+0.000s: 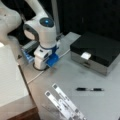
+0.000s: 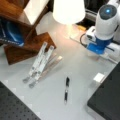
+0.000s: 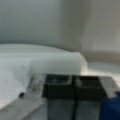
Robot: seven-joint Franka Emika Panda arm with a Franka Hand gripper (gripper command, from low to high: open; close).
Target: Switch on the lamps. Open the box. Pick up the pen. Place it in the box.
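Both front views show the box (image 1: 96, 51) closed on the grey table (image 1: 75, 100), its black lid down and a white label (image 1: 85, 55) at the lid's front edge above the small latch. In a front view it sits toward the table's far right corner; in a front view only a black corner of it (image 2: 106, 102) enters at the bottom right, with the white label (image 2: 99, 77) beside it. The pen (image 1: 89, 89) lies flat on the bare table in front of the box, well apart from it and untouched, its silvery band near the middle; in a front view the pen (image 2: 66, 89) lies near the middle of the table's near edge. Two flat white strips (image 1: 63, 101) lie side by side toward the table's near left side, apart from the pen.

A lit white lamp (image 2: 68, 11) stands at the table's far edge, glowing on the surface below it, next to a wooden shelf (image 2: 25, 37).

Down at the far left of the table, away from box and pen, is the arm's gripper (image 1: 51, 60), with blue parts, beside a looped dark cable and a white cable (image 1: 37, 76). In the wrist view two dark fingers (image 3: 86, 87) appear pressed together, with only a thin seam between them and nothing held; a white rounded surface (image 3: 40, 62) fills the space beyond
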